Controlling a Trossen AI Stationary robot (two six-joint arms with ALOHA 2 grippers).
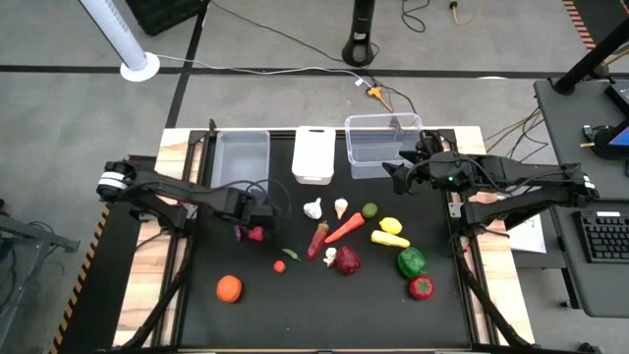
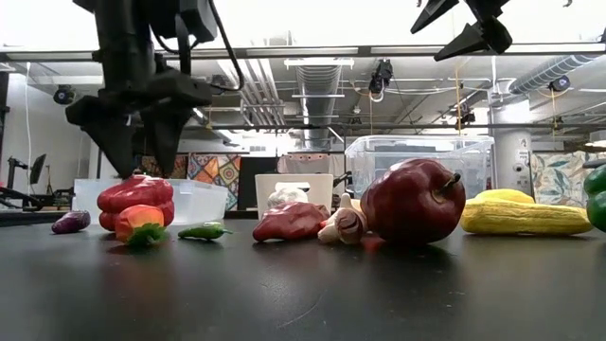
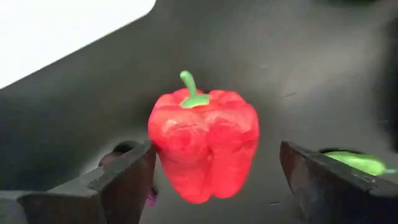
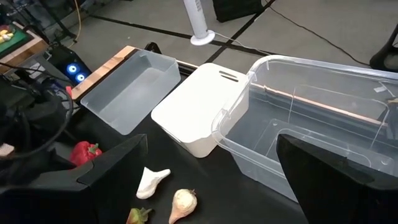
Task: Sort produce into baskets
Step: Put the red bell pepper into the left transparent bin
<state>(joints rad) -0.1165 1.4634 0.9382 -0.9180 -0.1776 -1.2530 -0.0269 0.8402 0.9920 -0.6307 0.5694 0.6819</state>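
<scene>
A red pepper (image 3: 204, 144) lies on its side on the black table, left of centre (image 1: 257, 234). My left gripper (image 3: 216, 152) points down over it and is open, one finger on each side; in the low view the fingertips (image 2: 140, 166) stand just above the pepper (image 2: 135, 194). A small purple piece (image 1: 239, 234) lies right beside the pepper. My right gripper (image 1: 398, 172) hangs open, high over the near edge of the right clear basket (image 1: 381, 143). A white basket (image 1: 313, 154) and a second clear basket (image 1: 242, 157) stand along the far edge.
More produce lies mid-table: garlic (image 1: 313, 208), carrot (image 1: 344, 229), lime (image 1: 370, 209), lemon (image 1: 391, 226), a dark red apple-like fruit (image 1: 347, 260), a green pepper (image 1: 411, 262), another red pepper (image 1: 422, 287) and an orange (image 1: 229, 288). A green chili (image 3: 357, 163) lies close to my left gripper.
</scene>
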